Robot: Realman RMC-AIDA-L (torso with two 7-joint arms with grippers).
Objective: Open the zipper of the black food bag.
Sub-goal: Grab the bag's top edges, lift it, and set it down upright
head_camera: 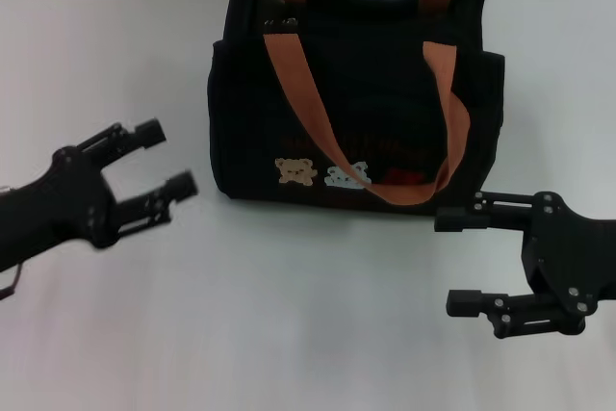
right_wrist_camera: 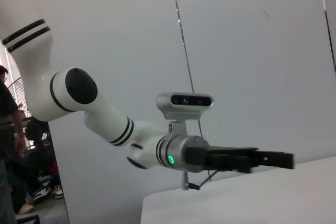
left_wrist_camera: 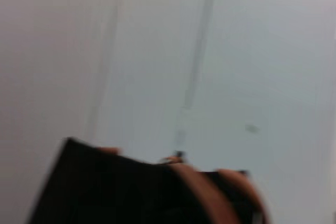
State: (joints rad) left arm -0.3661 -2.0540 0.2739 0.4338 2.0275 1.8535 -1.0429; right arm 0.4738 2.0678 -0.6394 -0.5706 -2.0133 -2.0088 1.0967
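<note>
Black food bag (head_camera: 356, 93) upright at table (head_camera: 289, 315) far centre, handles (head_camera: 298, 93) draped over front. Zipper (head_camera: 281, 22) pull at top far-left corner. Left gripper (head_camera: 162, 159) near bag's left, fingers apart. Right gripper (head_camera: 454, 262) near front-right corner, fingers apart.

You are working in a robot lab or test room. A bare white table (head_camera: 289, 334) stands before plain grey panelled walls (right_wrist_camera: 252, 51). A standing person is at the edge.
</note>
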